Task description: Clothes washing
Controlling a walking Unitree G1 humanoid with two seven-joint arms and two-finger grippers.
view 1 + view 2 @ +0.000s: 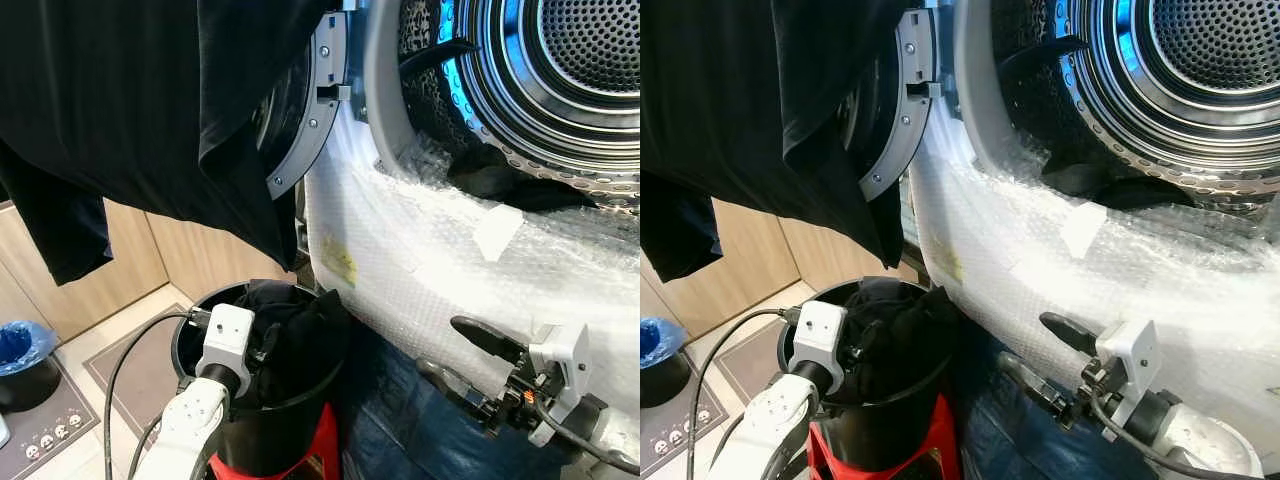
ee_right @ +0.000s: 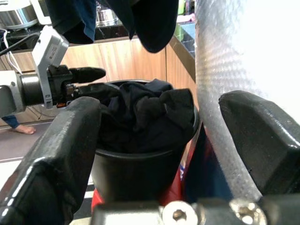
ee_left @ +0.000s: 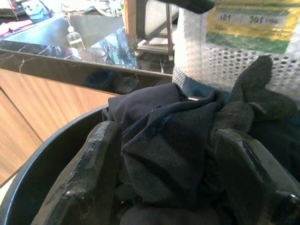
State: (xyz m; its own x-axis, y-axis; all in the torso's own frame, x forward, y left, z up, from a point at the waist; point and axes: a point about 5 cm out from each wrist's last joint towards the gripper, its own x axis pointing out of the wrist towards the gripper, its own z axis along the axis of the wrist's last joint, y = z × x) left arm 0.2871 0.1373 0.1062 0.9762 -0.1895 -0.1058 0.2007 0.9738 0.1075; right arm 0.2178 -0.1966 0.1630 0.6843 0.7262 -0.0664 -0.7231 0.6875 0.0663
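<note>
Laundry [image 1: 295, 335], dark and crumpled, is heaped in a black bucket [image 1: 265, 430] standing on a red stool [image 1: 310, 455] at about 7 o'clock from the washing machine drum [image 1: 560, 70]. The left gripper [image 3: 171, 159] is sunk into the heap; in the left wrist view its fingers [image 3: 86, 180] are set apart on either side of a bunched fold, though a firm grip cannot be confirmed. The right gripper [image 1: 470, 355] is held with fingers spread and empty, just beside the bubble-wrapped machine front [image 1: 430, 270], at 3 o'clock from the bucket. A black garment [image 1: 140, 110] is draped over the open door [image 1: 305, 110], and more dark cloth [image 1: 500, 180] lies on the drum's lip.
</note>
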